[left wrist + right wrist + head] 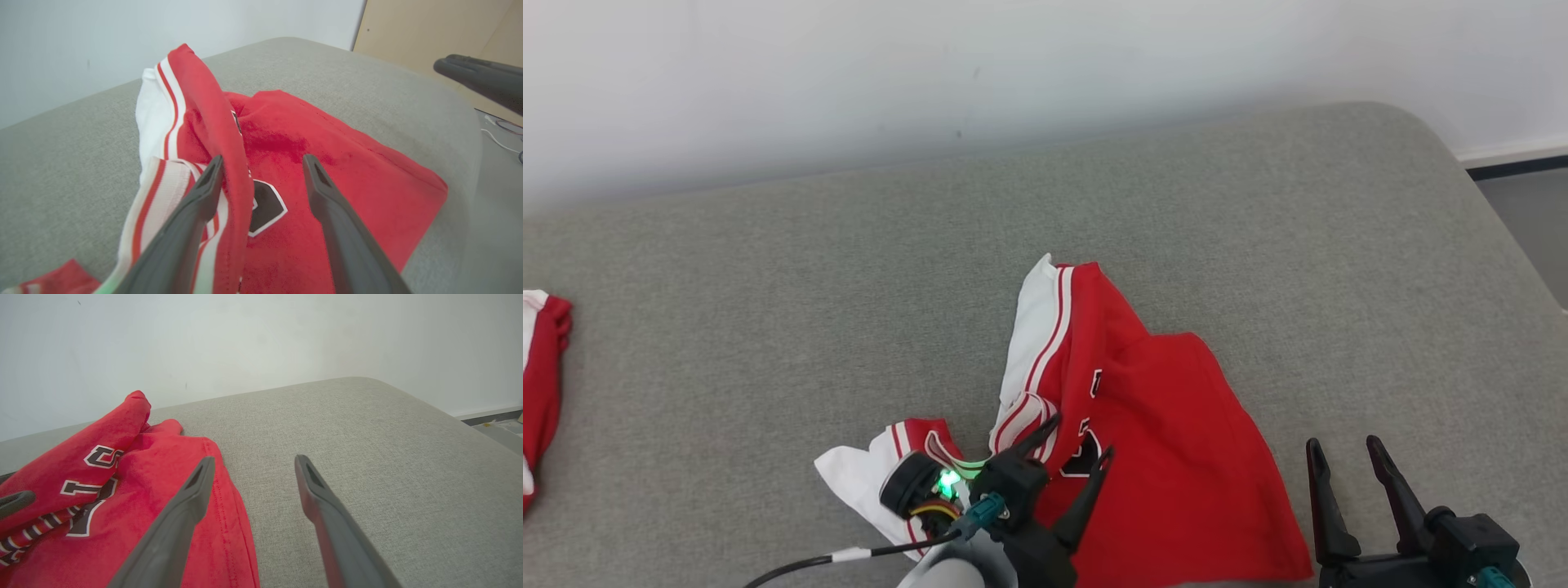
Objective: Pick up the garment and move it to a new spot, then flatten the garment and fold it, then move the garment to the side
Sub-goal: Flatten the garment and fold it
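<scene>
The garment (1168, 425) is a red jersey with white striped trim and dark lettering, lying crumpled on the grey cushion (768, 286). My left gripper (1081, 434) hovers open over its collar end. In the left wrist view, a raised red fold of the garment (347, 163) stands just inside the left finger of that gripper (262, 159). My right gripper (1343, 443) is open at the lower right, beside the jersey's right hem. In the right wrist view that gripper (254, 458) has one finger over the garment's (143, 477) edge and the other over bare cushion.
Another red and white cloth (539, 384) lies at the cushion's far left edge. A white wall runs behind the cushion. The cushion's right end rounds off toward the floor (1527, 212). A wooden panel (429, 32) stands beyond it.
</scene>
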### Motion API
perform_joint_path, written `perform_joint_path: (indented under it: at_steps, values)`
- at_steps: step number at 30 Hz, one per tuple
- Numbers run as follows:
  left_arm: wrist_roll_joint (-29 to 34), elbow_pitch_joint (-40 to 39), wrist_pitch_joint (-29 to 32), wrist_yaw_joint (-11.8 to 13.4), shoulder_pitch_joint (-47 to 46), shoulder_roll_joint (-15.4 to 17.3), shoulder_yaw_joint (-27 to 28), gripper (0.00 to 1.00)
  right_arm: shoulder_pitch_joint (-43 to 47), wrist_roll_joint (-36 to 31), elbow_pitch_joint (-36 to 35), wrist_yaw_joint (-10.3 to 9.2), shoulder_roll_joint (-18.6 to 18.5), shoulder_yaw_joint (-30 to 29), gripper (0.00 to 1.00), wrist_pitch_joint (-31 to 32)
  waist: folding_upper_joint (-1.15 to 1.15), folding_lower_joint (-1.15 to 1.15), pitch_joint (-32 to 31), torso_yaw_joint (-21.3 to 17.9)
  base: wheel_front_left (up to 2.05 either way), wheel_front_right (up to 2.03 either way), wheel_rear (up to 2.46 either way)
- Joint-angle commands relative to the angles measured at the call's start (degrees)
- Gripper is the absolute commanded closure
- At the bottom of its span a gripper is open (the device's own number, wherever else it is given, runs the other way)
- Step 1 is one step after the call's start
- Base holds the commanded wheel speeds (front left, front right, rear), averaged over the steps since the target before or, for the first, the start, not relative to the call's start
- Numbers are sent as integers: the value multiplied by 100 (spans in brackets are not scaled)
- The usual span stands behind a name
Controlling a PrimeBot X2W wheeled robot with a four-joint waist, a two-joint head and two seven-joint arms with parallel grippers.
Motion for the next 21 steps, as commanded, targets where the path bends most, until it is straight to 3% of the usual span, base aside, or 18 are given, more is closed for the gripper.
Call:
perform_joint_path:
  at_steps: [1, 5, 10, 16, 21]
  values:
    - [9, -126, -114, 21, -125, -32, 42, 0, 51, -37, 17, -13, 18, 1, 0, -28, 0, 0, -78, 102, 0, 0, 0]
    - [-77, -657, -260, 116, -154, 42, 239, 0, 112, -37, 21, -13, 45, 9, 0, -28, 0, 0, -164, 237, 0, 0, 0]
    - [-143, -1181, -285, 382, 8, 514, 632, 0, 174, -9, 44, -13, 54, 6, 0, -28, 0, 0, -241, 363, 0, 0, 0]
    - [-318, -1278, -95, 669, 349, 1241, 1104, 0, 149, 23, 58, -13, 22, 48, 0, -28, 0, 0, -234, 392, 0, 0, 0]
    - [-514, -1201, -86, 785, 585, 1540, 1383, 0, 108, 35, 56, -13, -32, 79, 0, -28, 0, 0, -179, 364, 0, 0, 0]
